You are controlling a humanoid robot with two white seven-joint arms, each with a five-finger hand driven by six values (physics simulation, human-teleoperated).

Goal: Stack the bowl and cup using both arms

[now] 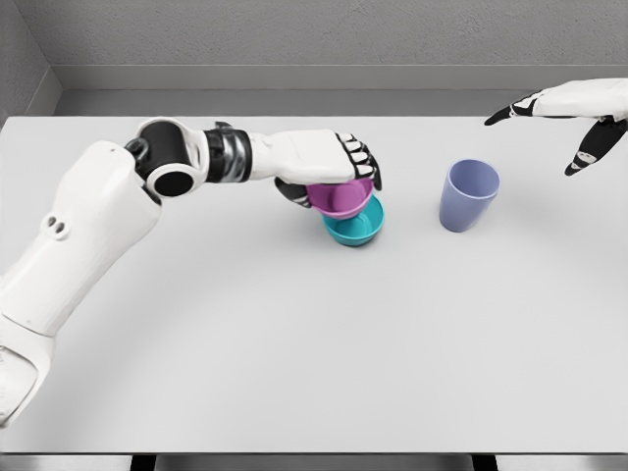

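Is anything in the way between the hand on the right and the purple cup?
No. Only bare table lies between the open right hand and the cup. The bowls sit off to the cup's other side.

A pale grey table fills most of the frame, its far edge running along the top against a grey wall. Just right of centre, in the upper half, a teal bowl sits on the tabletop. Further right, well apart from it, a lavender cup stands upright, mouth open to the camera.
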